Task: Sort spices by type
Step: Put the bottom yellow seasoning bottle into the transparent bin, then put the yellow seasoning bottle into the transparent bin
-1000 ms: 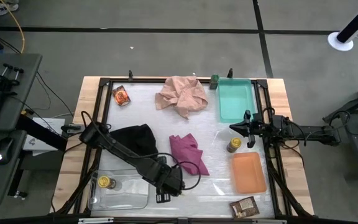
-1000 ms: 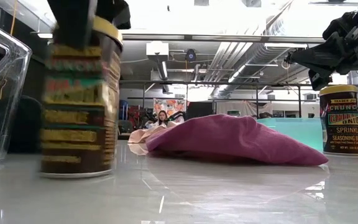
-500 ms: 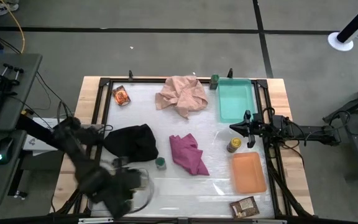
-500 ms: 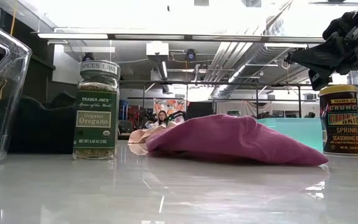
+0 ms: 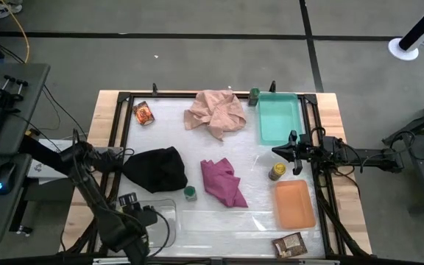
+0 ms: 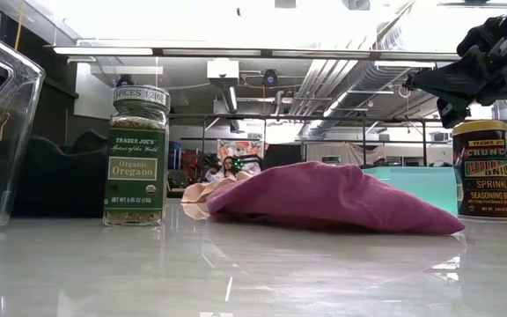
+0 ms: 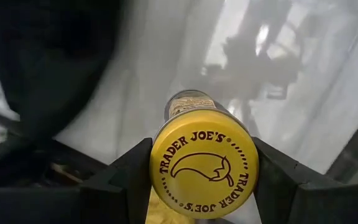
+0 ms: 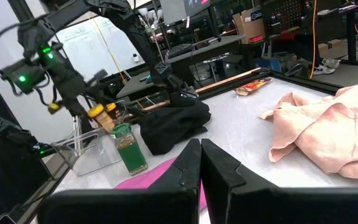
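High view puts the left gripper point(image 5: 129, 210) at the table's near-left corner over the clear tray point(image 5: 164, 221), but hides what it carries; only the left wrist view shows its 2 fingers point(image 7: 126, 171) pressed against the sides of a yellow-lidded jar point(image 7: 204, 164), lid facing that camera and its long axis running away toward the tray floor. Counting spices from the left in the high view: 1 orange packet point(image 5: 143, 113) lies flat at the far-left corner, its long axis running roughly front to back; 1 green-lidded oregano jar point(image 5: 190, 193) stands upright between the black cloth point(image 5: 157, 168) and the magenta cloth point(image 5: 223, 182); 1 small dark-green jar point(image 5: 254, 93) sits just off the far-left corner of the teal tray point(image 5: 278, 118); 1 yellow-lidded seasoning jar point(image 5: 276, 171) stands upright just beyond the orange tray point(image 5: 294, 204); 1 brown packet point(image 5: 289, 244) lies flat at the near-right edge. In all there are 3 yellow-lidded jars, 2 green jars and 2 packets visible, with 3 cloths counting the pink cloth point(image 5: 216, 112) and 3 trays. Low view alone lets the labels be read, with the oregano jar point(image 6: 136, 157) and seasoning jar point(image 6: 481, 169) both upright. The right gripper point(image 5: 277, 152) hovers just above that seasoning jar, and the right wrist view shows its fingers point(image 8: 188, 168) pressed together, holding nothing.
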Tool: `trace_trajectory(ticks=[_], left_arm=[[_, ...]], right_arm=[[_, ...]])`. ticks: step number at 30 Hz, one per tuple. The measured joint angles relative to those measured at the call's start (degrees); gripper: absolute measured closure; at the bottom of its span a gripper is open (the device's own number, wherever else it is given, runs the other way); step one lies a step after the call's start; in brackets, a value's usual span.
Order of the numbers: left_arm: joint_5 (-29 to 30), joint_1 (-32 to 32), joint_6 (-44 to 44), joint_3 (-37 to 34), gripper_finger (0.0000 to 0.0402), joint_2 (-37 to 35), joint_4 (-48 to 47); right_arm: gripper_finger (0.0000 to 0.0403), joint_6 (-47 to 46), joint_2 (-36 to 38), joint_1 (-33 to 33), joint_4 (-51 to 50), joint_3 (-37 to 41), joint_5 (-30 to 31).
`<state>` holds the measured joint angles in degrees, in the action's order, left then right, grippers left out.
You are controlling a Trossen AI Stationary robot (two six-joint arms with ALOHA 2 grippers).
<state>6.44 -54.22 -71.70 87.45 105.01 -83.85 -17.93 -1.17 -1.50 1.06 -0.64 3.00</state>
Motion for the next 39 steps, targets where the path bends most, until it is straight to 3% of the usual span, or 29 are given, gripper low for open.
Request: trace_trajectory(ticks=[6, 15, 26, 30, 33, 36, 39], left_arm=[[-3.2, 1.0, 1.8, -4.6, 0.0207, -0.4, 5.6], [-3.2, 1.1, 3.2, -4.8, 0.0127, -2.7, 3.6], [-2.9, 1.1, 3.0, -4.8, 0.0123, -12.5, 3.1], [2.6, 1.1, 3.0, -4.8, 0.0122, -17.2, 3.2], [11.7, 1.4, 3.3, -4.8, 0.0122, -20.1, 5.0], [21.4, 3.2, 7.4, -5.1, 0.0122, -21.8, 11.4], [25.3, 7.9, 15.6, -5.1, 0.0126, -22.0, 21.9]], right_arm=[[0.0402, 0.0, 0.0, 0.0, 0.0, 0.0, 0.0], [0.0402, 0.0, 0.0, 0.0, 0.0, 0.0, 0.0], [0.0402, 0.0, 0.0, 0.0, 0.0, 0.0, 0.0], [0.0402, 0.0, 0.0, 0.0, 0.0, 0.0, 0.0], [0.0402, 0.0, 0.0, 0.0, 0.0, 0.0, 0.0], [0.0402, 0.0, 0.0, 0.0, 0.0, 0.0, 0.0], [0.0402, 0.0, 0.0, 0.0, 0.0, 0.0, 0.0]])
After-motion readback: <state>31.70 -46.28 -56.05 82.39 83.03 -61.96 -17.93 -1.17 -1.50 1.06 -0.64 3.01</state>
